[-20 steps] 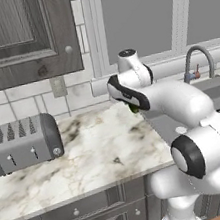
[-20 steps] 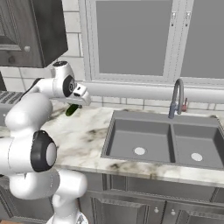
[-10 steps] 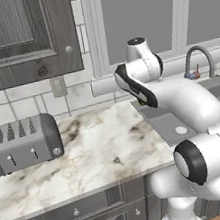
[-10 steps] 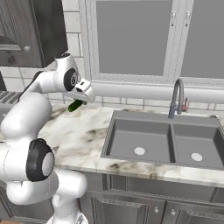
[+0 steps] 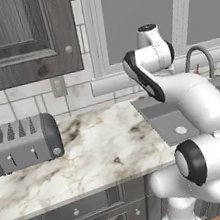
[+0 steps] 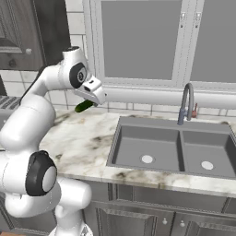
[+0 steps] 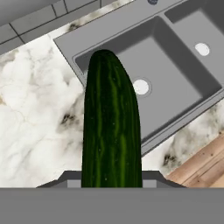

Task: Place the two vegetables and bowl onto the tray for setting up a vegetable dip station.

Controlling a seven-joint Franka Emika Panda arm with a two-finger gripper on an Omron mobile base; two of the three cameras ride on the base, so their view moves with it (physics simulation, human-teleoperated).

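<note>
My gripper (image 6: 90,102) is shut on a dark green elongated vegetable (image 6: 83,107), one of the two vegetables, and holds it in the air above the marble counter, left of the sink. In the hand view this green vegetable (image 7: 111,127) stands up from the bottom edge and hides my fingertips. Below it lie the counter and the sink's left basin. The bowl and the tray are out of view.
A double grey sink (image 6: 175,147) with a curved faucet (image 6: 185,103) sits to the right. A silver toaster (image 5: 23,141) stands at the counter's left end. The marble counter (image 5: 102,143) runs between them. Wooden floor (image 7: 201,166) lies beyond the counter's front edge.
The arm has swung toward the sink and risen a little, carrying the green vegetable with it. The grip on it has not changed.
</note>
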